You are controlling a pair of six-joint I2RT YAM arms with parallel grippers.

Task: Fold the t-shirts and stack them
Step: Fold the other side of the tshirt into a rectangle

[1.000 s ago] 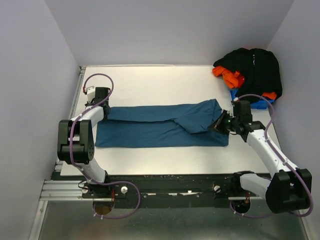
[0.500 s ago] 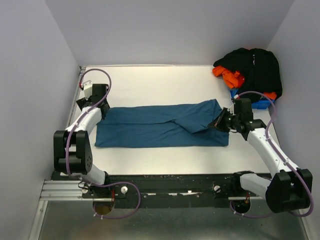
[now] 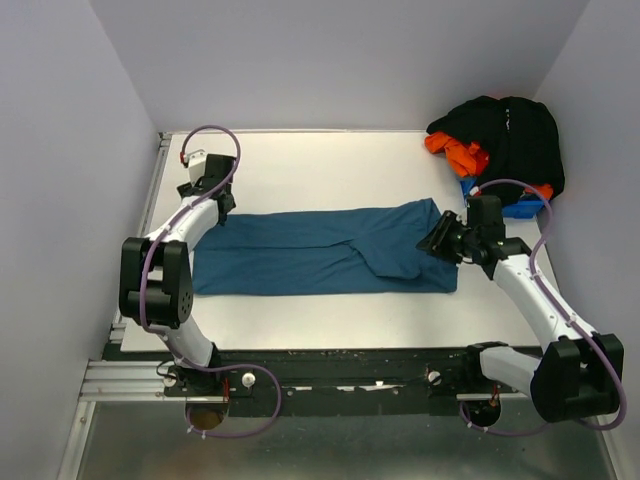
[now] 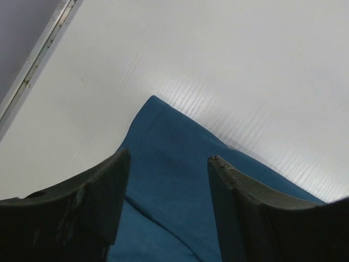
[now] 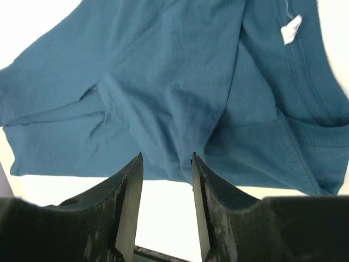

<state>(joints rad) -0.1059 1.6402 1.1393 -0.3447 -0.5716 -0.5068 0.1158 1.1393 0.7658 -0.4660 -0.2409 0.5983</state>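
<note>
Teal t-shirt [image 3: 320,250] folded lengthwise, flat on table [image 3: 300,160]. Left gripper [image 4: 169,164] released, jaws apart above far-left corner. Right gripper [image 5: 167,161] released, gaping at collar end. Black/orange t-shirts [image 3: 505,140] heaped far right.

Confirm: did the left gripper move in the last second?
Yes. The left gripper has shifted toward the far wall and slightly right, away from the table's left rail.

A teal-blue cloth t-shirt [image 3: 320,255] is spread across the middle of the white counter [image 3: 320,165]. The left hand [image 3: 220,210] is held above its far left corner, the right hand [image 3: 433,243] above its right end. In the far right corner, black and orange cloth shirts [image 3: 505,135] are heaped, seemingly upon a small blue plastic bin [image 3: 520,209].
</note>
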